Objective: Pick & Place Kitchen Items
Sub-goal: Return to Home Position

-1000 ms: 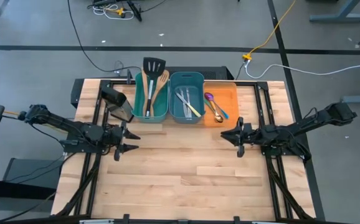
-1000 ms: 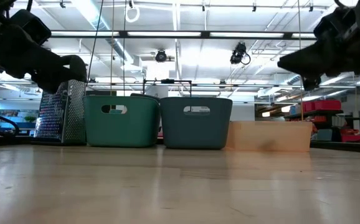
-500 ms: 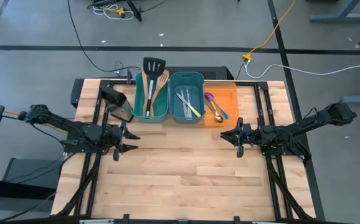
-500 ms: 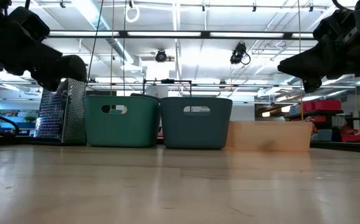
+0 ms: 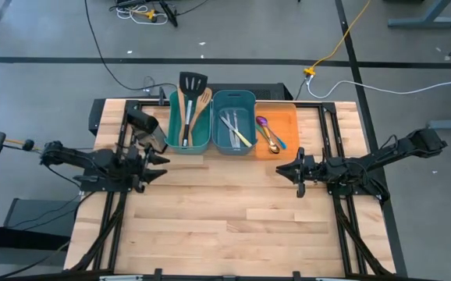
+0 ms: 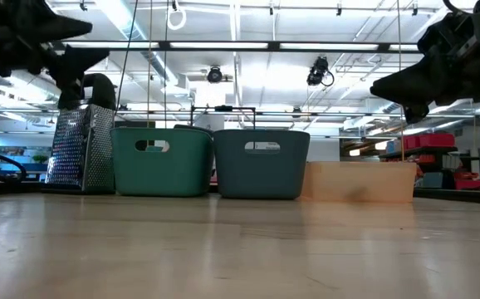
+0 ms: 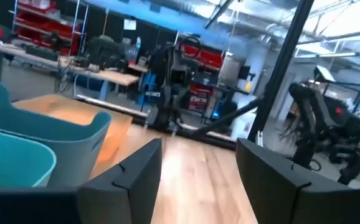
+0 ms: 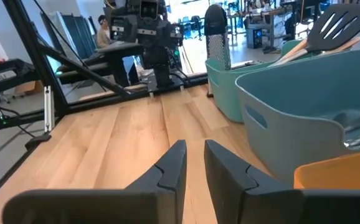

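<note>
The utensils sit in three bins at the table's far side. A black turner [image 5: 192, 83] and wooden spatulas [image 5: 202, 100] stand in the teal bin [image 5: 187, 134], leaning on its far rim. Silver knives [image 5: 234, 127] lie in the blue-grey bin [image 5: 233, 101], and coloured-handled spoons [image 5: 270, 134] lie in the orange bin [image 5: 285, 121]. My left gripper [image 5: 161, 160] [image 7: 198, 146] is open and empty. It hovers just on the near side of the teal bin, by the grater. My right gripper [image 5: 294, 172] [image 8: 194, 146] hovers on the near side of the orange bin, empty, its fingers a narrow gap apart.
A metal box grater [image 5: 144, 129] [image 6: 82, 151] stands upright left of the teal bin, close to my left gripper. Bare wooden tabletop [image 5: 225, 218] stretches between the two arms and toward the near edge. Black frame rails run along the table's left and right sides.
My left gripper has moved toward the table's far edge, closer to the grater and the teal bin, and has risen and turned a little. My right arm and the utensils have kept still.
</note>
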Robot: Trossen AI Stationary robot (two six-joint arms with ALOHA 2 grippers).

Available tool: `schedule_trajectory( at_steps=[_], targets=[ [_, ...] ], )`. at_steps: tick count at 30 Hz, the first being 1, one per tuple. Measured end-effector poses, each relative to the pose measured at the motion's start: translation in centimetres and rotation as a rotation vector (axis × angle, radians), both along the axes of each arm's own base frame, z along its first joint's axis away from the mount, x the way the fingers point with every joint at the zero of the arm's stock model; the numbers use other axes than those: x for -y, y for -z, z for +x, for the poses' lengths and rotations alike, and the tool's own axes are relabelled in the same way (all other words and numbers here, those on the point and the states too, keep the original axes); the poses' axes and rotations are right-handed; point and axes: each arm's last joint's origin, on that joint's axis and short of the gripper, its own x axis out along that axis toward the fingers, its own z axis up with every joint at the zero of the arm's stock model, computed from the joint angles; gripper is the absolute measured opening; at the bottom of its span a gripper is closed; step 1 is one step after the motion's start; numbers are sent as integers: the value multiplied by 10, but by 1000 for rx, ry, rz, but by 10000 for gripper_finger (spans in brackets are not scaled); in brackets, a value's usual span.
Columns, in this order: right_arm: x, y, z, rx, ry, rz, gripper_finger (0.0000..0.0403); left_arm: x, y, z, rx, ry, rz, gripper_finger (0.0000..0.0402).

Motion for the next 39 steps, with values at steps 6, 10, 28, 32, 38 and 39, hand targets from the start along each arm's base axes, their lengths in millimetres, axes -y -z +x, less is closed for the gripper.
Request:
schedule_trajectory(
  at_steps=[6, 10, 28, 32, 38, 39],
  targets=[
    [0, 0, 0, -3, 0, -1, 68, 0, 0, 0, -4, 1, 1, 211],
    [0, 1, 0, -5, 0, -2, 68, -1, 0, 0, 0, -12, 0, 211],
    [0, 1, 0, -5, 0, -2, 68, -3, 0, 1, -4, -27, 1, 211],
    [0, 1, 0, -5, 0, -2, 68, -3, 0, 1, -4, -27, 1, 211],
    [0, 1, 0, -5, 0, -2, 68, -3, 0, 1, -4, -27, 1, 211],
    [0, 1, 0, -5, 0, -2, 68, -3, 0, 1, -4, -27, 1, 211]
  ],
)
